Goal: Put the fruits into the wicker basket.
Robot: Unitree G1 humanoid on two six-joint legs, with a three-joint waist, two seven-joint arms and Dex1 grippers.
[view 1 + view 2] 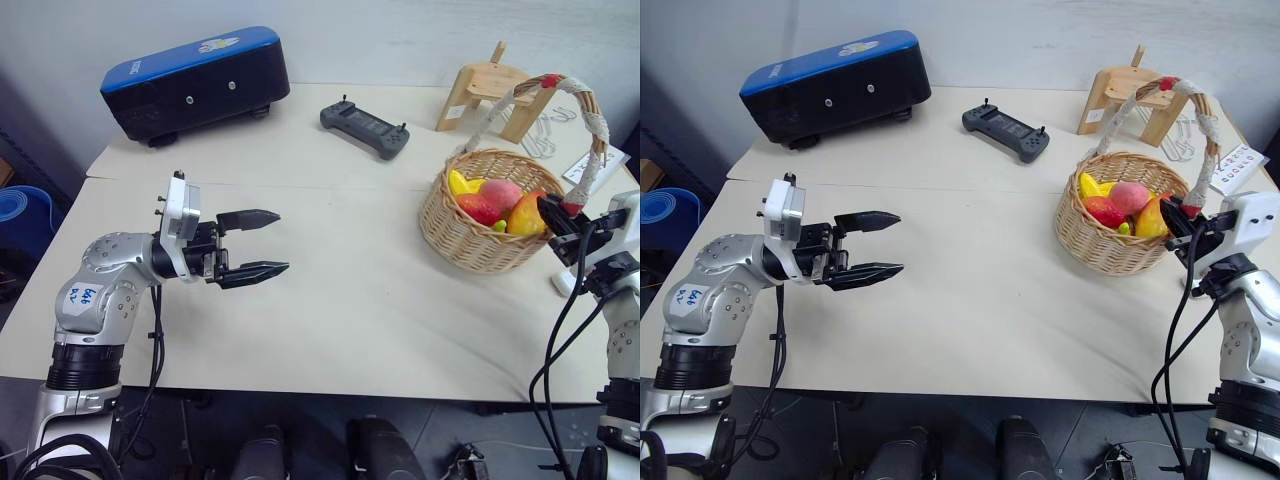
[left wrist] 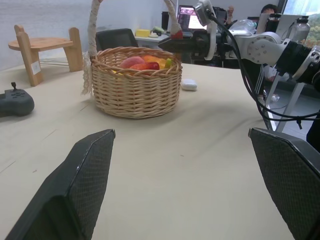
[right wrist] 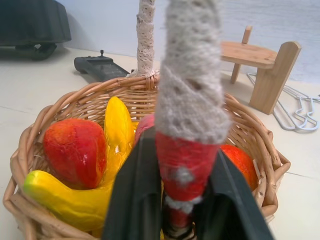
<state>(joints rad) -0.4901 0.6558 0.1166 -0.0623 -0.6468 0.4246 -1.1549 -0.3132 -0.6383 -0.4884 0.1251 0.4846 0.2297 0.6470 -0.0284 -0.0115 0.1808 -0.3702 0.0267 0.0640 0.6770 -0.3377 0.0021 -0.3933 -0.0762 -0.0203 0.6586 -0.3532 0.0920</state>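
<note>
- The wicker basket (image 1: 487, 222) is sitting on the table (image 1: 330, 300) holding the fruits (image 1: 495, 203), a wooden stand (image 1: 490, 92) and controller (image 1: 364, 129) lying behind.
- The right gripper (image 3: 182, 200) is straddling the handle's red end (image 3: 184, 167), seen closest in the right wrist view.
- The left gripper (image 1: 252, 245) is hanging wide open, empty.

Left end effector (image 1: 252, 243) level, fingers spread; right end effector (image 1: 1181, 222) fingers clamped.

The wicker basket's (image 3: 150, 150) handle (image 3: 192, 90) is hiding the peach (image 3: 145, 125) behind it, and the basket's six o'clock rim is running off the frame edge.
</note>
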